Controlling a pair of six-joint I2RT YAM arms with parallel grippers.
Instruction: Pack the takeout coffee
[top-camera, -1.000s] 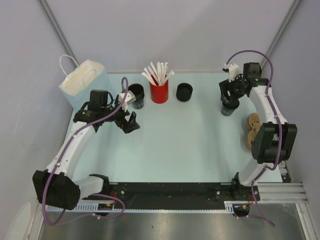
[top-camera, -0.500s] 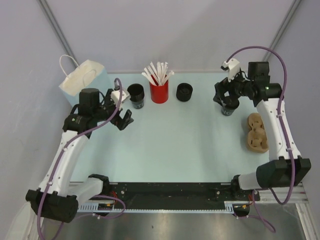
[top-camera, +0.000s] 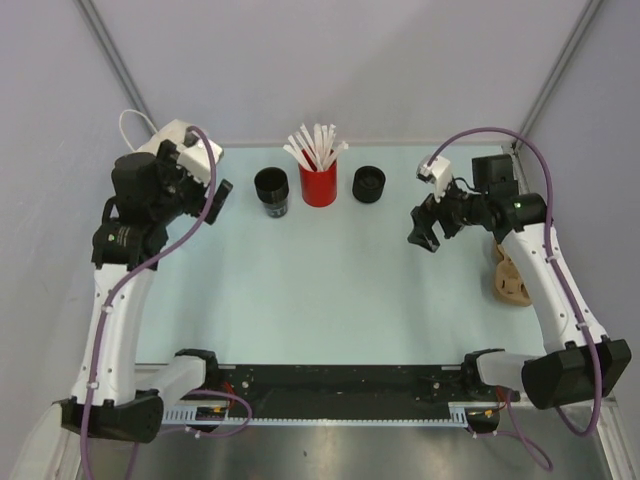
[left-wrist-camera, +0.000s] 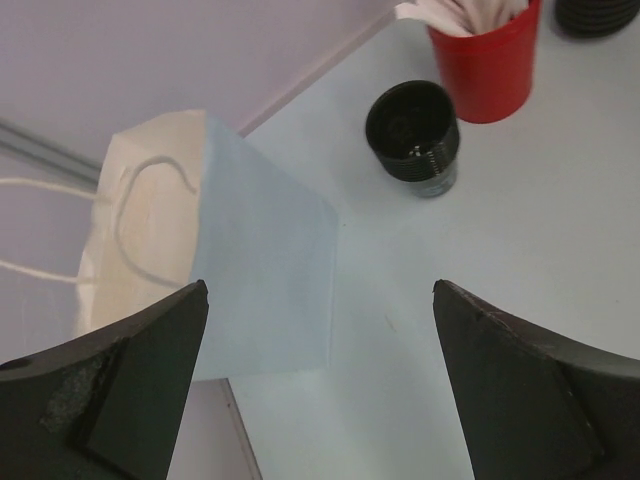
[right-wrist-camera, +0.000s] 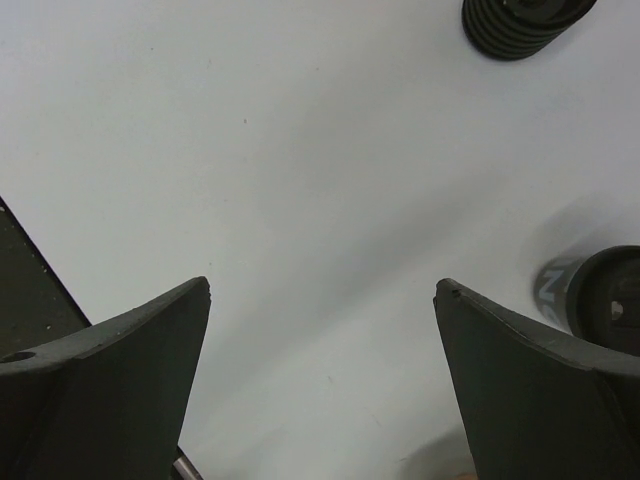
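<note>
A black cup (top-camera: 271, 190) with an open top stands at the back of the table, left of the red cup; it also shows in the left wrist view (left-wrist-camera: 412, 130). A second black cup (right-wrist-camera: 603, 298) shows at the right edge of the right wrist view, just beyond the right finger; in the top view my right arm hides it. My left gripper (top-camera: 215, 198) is open and empty, raised over the white paper bag (left-wrist-camera: 230, 270). My right gripper (top-camera: 425, 228) is open and empty over bare table (right-wrist-camera: 322, 290).
A red cup of white sticks (top-camera: 318, 178) and a ribbed black stack (top-camera: 369, 183) stand at the back middle. A tan two-hole cardboard tray (top-camera: 510, 278) lies at the right edge, partly under my right arm. The black front rail (right-wrist-camera: 25, 290) lies near.
My left arm has risen and swung back left over the paper bag. My right gripper has moved left and toward the table's middle, away from the black cup at the right.
</note>
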